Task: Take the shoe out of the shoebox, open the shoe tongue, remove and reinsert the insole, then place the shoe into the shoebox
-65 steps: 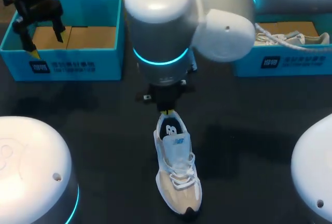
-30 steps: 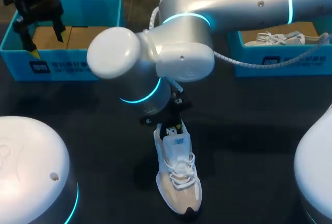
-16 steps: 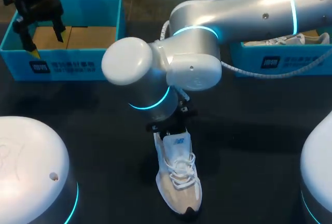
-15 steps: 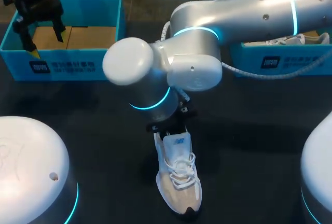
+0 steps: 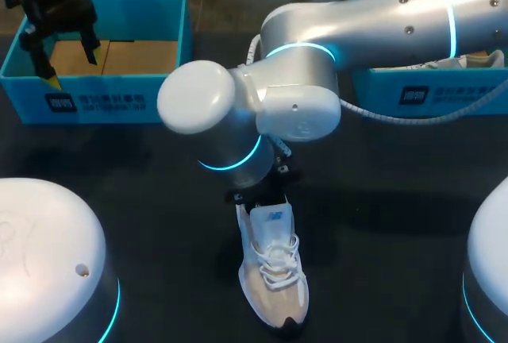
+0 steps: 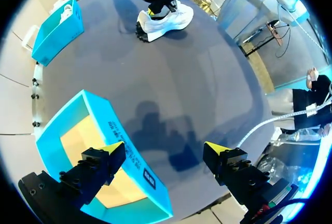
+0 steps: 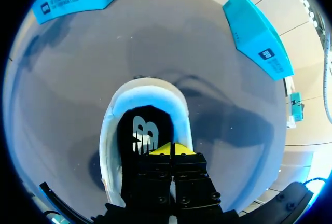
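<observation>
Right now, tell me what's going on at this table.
The right arm reaches to the middle, with the right gripper down in the heel opening of the white shoe, which stands on the table. It is shut just above the dark insole; whether it pinches it I cannot tell. The left gripper hangs open over the front wall of the empty blue shoebox. A second shoe lies in the other box.

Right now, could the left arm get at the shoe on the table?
Probably only its toe end. The left gripper hangs open over the edge of the empty shoebox, and nothing stands between, but the right arm covers the heel opening of the shoe.
</observation>
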Available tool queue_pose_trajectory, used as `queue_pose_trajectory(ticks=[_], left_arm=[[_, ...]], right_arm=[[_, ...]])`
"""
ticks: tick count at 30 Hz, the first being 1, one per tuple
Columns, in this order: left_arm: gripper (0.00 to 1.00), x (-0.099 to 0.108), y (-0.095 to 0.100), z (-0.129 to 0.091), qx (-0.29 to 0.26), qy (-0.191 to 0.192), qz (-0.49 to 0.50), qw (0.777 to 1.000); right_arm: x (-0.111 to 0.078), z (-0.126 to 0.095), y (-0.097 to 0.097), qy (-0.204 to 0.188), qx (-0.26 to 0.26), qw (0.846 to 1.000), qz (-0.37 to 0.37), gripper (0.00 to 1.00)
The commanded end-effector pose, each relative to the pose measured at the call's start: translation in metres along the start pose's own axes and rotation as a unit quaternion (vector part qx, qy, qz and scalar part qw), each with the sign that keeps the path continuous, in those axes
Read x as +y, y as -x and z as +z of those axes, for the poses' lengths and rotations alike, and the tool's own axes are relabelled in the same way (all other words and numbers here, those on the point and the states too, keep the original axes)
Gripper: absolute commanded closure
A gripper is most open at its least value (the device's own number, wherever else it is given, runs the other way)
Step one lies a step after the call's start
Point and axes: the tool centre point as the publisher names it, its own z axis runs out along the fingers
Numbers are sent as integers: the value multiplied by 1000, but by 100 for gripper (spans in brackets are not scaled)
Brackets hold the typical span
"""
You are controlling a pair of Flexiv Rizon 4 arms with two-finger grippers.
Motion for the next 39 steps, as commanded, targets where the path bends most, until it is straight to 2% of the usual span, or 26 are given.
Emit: queue_pose_trajectory(ticks=[1, 6, 10, 13, 15, 17, 24, 30, 33, 39], left_arm=[[0, 0, 0, 0, 1, 1, 0, 1000], [0, 0, 0, 0, 1, 1, 0, 1000], [0, 0, 0, 0, 1, 1, 0, 1000], [0, 0, 0, 0, 1, 1, 0, 1000], [0, 0, 0, 0, 1, 1, 0, 1000], [0, 0, 0, 0, 1, 1, 0, 1000], [0, 0, 0, 0, 1, 1, 0, 1000], [0, 0, 0, 0, 1, 1, 0, 1000], [0, 0, 0, 0, 1, 1, 0, 1000], [0, 0, 0, 0, 1, 1, 0, 1000]], right_arm=[[0, 26, -9, -13, 14, 1000, -4, 100], [0, 35, -14, -26, 25, 999, -6, 100], [-1, 16, -11, -12, 23, 1000, -10, 100], [2, -5, -12, 16, 26, 999, -20, 100], [6, -11, -15, 13, 23, 999, -23, 100], [10, -9, -18, 13, 32, 999, -31, 100], [14, 18, -36, -10, 103, 994, -36, 100], [14, 31, -43, -32, 116, 992, -38, 100], [11, 18, -39, -23, 114, 993, -33, 100], [11, -26, -26, 0, 101, 994, -39, 100]])
